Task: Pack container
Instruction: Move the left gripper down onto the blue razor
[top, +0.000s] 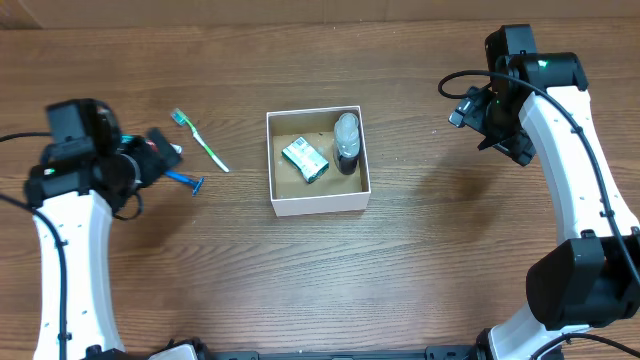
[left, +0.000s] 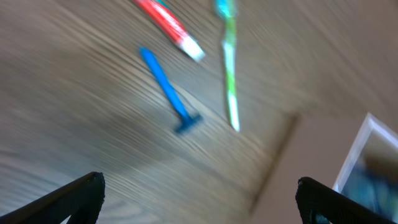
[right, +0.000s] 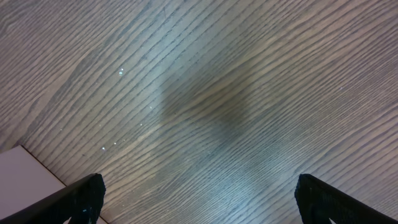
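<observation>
The container (top: 320, 205), a white-walled box with a brown floor, stands mid-table and holds a green soap box (top: 304, 160) and a clear bottle (top: 346, 142). Left of it lie a green toothbrush (top: 200, 140), a blue razor (top: 185, 181) and a red toothpaste tube (top: 168, 148), partly under my left gripper (top: 150, 160). The blurred left wrist view shows the razor (left: 166, 90), toothpaste (left: 169, 28), toothbrush (left: 229, 68) and a container wall (left: 357, 155); the left gripper (left: 199, 199) is open and empty above them. My right gripper (top: 480, 115) is open and empty, right of the container.
The right wrist view shows bare wood table under the open right gripper (right: 199, 199), with a white container corner (right: 25, 180) at the lower left. Both arm bases stand at the table's front edge.
</observation>
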